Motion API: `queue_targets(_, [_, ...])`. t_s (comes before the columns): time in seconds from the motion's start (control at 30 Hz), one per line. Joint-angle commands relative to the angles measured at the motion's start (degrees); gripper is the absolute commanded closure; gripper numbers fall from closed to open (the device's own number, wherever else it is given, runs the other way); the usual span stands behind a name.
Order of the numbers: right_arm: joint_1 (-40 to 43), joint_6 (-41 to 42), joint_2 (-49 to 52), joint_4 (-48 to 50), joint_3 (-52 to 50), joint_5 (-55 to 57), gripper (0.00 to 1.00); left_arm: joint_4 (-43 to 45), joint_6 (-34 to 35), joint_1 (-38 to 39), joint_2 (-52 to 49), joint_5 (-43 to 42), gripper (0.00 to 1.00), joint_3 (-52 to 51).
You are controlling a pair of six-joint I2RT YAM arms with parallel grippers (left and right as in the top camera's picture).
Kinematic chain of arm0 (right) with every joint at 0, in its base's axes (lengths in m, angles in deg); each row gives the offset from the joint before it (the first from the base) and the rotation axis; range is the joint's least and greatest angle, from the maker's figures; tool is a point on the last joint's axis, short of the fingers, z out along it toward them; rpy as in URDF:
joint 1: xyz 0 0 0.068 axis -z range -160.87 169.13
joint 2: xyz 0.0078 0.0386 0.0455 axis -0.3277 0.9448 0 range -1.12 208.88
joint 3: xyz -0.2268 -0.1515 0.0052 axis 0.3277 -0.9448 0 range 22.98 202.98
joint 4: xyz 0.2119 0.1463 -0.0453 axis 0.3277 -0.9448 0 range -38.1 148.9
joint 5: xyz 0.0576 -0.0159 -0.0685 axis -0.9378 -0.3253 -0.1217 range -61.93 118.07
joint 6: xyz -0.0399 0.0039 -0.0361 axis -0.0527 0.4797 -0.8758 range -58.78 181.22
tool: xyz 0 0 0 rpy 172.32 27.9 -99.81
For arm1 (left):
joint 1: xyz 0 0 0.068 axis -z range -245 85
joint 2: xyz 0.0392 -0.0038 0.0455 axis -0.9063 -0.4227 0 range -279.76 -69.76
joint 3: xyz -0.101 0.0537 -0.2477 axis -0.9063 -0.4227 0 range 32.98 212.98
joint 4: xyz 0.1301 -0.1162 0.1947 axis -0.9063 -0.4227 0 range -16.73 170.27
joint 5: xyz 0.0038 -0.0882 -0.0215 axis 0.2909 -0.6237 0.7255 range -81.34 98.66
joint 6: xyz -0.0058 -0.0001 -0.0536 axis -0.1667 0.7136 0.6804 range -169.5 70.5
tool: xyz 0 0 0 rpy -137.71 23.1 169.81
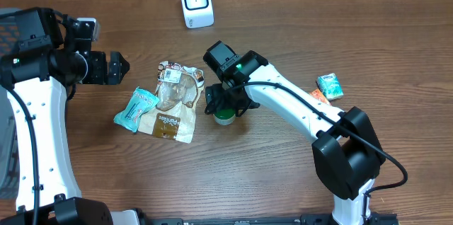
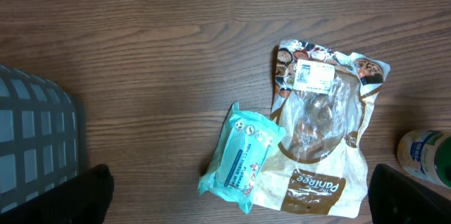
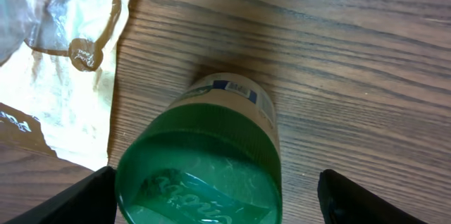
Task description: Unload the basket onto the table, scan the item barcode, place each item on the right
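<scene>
**Right hand point(image 1: 225, 106) open astride green-capped bottle point(image 1: 224, 117)**

1. Right hand: the jaws stand wide and the two fingers point(image 3: 84, 199) hang on either side of the bottle's green cap. The wrist view shows a clear gap on the right side. On the left side, finger and cap are very close, and contact cannot be confirmed. Nothing is gripped.
2. Green-capped bottle: it stands upright on the desk point(image 1: 283, 182), near the middle, directly under the right hand. Its pale label shows below the cap.
3. Bread bag point(image 1: 172, 105): it lies flat just left of the bottle, and its crinkled edge reaches close to the bottle's base. A white printed label sits near its far end.
4. Teal packet point(image 1: 134, 108): it lies against the left edge of the bread bag, partly overlapping it.
5. Left hand point(image 1: 122, 68): it is fully open and empty, and is held above the desk to the left of the packet and bag.
6. Scanner point(image 1: 196, 2): this white unit stands at the far edge of the desk, well apart from the bottle.
7. Small teal box point(image 1: 330, 85): it lies to the right, beyond the right arm.
8. Basket point(image 2: 35, 132): its grey mesh shows at the left in the left wrist view.
</scene>
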Motion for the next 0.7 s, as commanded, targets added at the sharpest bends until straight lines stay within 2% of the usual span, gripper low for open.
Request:
queue_targets(0.0, [0.0,0.0,0.2,1.3,-0.2,-0.5,0.12,0.0,-0.8,0.0,0.3,-0.7,0.00,1.3])
queue_targets(0.67, [0.0,-1.8,0.4,5.4,-2.4,1.2,0.16,0.0,-0.8,0.0,0.3,-0.7,0.00,1.3])
